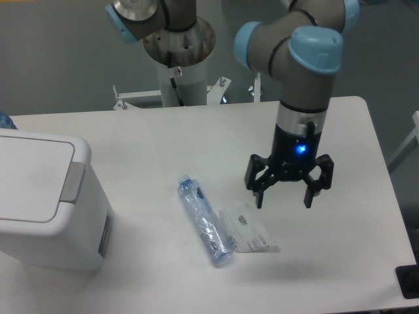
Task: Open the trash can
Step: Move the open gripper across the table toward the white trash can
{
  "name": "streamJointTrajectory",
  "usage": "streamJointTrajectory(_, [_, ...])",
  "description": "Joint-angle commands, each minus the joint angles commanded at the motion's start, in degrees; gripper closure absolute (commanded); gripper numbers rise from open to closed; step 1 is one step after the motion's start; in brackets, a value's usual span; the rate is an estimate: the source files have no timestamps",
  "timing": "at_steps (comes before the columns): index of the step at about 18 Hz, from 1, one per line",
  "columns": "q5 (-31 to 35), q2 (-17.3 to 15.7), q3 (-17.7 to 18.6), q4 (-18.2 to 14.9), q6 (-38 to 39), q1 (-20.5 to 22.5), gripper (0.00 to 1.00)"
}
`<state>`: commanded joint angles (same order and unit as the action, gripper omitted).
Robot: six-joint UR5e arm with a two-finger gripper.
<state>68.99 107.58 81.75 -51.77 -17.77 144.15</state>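
At the left edge of the tabletop (327, 261) stands the trash can (46, 216), a large white boxy bin with rounded corners, partly cut by the border of the picture. Its flat lid (29, 180) is down, so the task is not yet done. A grey push tab (72, 182) sits on the rim at the right side of the lid, facing toward the middle of the tabletop.

The pincer (289, 196) hangs above the tabletop, well apart from the trash can, on the right half of the scene. Its two fingers are spread wide and hold nothing; a small blue light shines on the wrist above them.

Between the pincer and the trash can lies a clear plastic bottle (205, 220) on its side, and just beside it a small transparent packet (250, 233).

The trash can looks like stiff, smooth plastic, probably light when empty, so I think a hard sideways push could slide it. The best place to act is likely the grey tab, pressed downward from above, not the slippery lid itself.
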Motion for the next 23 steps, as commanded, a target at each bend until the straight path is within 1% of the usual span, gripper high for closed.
streamJointTrajectory(5, [-0.26, -1.14, -0.1, 0.0, 2.03, -4.31, 0.0])
streamJointTrajectory(11, [-0.26, -1.67, -0.01, -0.09, 4.58, -7.48, 0.0])
streamJointTrajectory(18, [-0.26, -2.2, 0.61, -0.09, 5.46, -7.92, 0.0])
streamJointTrajectory(21, [-0.26, -2.2, 0.61, -0.18, 5.55, -8.71, 0.0])
streamJointTrajectory(23, [-0.18, -2.11, 0.61, -0.18, 7.56, -9.76, 0.0])
